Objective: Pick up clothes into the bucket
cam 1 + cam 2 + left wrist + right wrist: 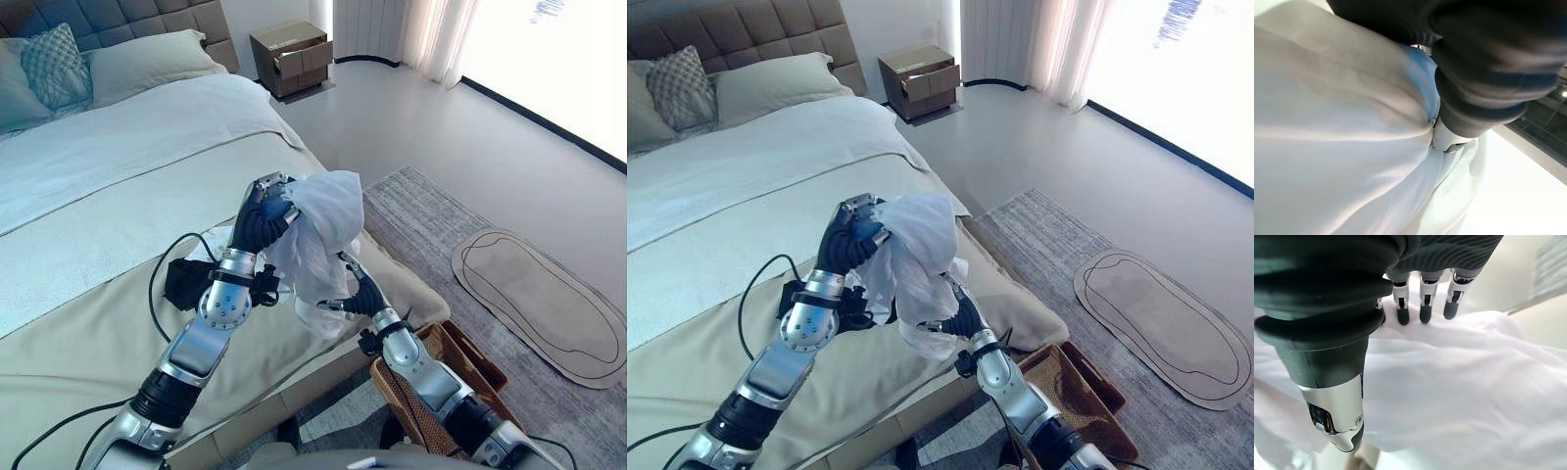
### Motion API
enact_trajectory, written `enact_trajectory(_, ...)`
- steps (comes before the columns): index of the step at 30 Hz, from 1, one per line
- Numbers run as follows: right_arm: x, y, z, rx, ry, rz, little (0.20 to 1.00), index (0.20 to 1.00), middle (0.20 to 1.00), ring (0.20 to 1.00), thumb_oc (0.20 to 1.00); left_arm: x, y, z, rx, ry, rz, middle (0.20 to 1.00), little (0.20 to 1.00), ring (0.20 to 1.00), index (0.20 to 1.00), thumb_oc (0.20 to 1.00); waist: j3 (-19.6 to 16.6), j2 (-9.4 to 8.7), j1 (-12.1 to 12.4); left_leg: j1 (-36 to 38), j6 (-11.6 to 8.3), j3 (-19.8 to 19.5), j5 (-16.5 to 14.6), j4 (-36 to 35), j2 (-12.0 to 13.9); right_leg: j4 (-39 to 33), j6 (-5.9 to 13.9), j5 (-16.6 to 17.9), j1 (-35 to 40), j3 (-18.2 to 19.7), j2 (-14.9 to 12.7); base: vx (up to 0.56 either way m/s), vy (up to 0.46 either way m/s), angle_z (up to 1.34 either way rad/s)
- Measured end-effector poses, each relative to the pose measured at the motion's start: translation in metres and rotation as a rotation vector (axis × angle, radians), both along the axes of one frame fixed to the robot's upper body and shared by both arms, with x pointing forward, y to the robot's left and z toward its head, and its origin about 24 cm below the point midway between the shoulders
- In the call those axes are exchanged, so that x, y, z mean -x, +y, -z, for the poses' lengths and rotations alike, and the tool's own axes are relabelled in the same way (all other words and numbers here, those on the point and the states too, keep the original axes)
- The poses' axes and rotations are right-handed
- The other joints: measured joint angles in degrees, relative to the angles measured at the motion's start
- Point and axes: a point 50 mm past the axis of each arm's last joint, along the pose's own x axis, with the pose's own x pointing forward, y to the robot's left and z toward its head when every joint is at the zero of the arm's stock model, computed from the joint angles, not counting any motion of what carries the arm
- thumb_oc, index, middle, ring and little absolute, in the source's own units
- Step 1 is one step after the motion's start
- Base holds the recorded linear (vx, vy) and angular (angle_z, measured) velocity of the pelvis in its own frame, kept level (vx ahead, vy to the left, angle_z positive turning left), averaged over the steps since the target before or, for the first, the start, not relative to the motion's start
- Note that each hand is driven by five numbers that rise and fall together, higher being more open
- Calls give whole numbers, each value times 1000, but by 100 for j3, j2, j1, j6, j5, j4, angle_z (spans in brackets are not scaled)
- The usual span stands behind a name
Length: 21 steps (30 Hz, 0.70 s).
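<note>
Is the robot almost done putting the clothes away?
Not yet. The white thin cloth is lifted off the beige bed, gripped by the left hand, with the right hand at its lower end. It still has to go into the brown woven basket. A black garment waits on the bed.

No lettering, label, number or sign could be read anywhere in the room.
</note>
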Motion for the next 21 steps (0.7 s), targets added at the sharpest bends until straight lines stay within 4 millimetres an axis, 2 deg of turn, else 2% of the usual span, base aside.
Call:
enact_trajectory(8, -4, 2, -4, -3, -17, -1, 1000, 1000, 1000, 1000, 1000, 0, -5, 1, 15, 10, 23, 200, 200, 200, 200, 200, 0, 0, 5, 6, 0, -11, 1, 0, -1, 0, 0, 0, 11, -8, 1, 0, 0, 0)
enact_trajectory(14, -16, 14, -16, -6, -66, 6, 1000, 1000, 1000, 1000, 1000, 3, -18, 4, 32, 27, 75, 200, 200, 200, 200, 200, 3, 9, 6, 26, 0, -27, 1, 7, -1, 0, 1, -1, 37, -16, 2, 0, 0, 0)
enact_trajectory(18, -16, 16, -17, -17, -70, 12, 1000, 1000, 1000, 1000, 1000, 2, -17, 3, 30, 23, 70, 200, 200, 200, 200, 200, 6, 17, 5, 25, 0, -34, 0, 4, -1, 0, 1, -1, 38, -24, 1, 0, 0, 0)
enact_trajectory(21, -11, 9, -11, -1, -46, 10, 1000, 1000, 1000, 1000, 1000, 1, -10, 0, 26, 11, 43, 200, 200, 200, 200, 200, 8, 20, 7, 22, 1, -47, 0, 2, -1, 0, 2, -4, 44, -40, 0, 5, 1, 2)
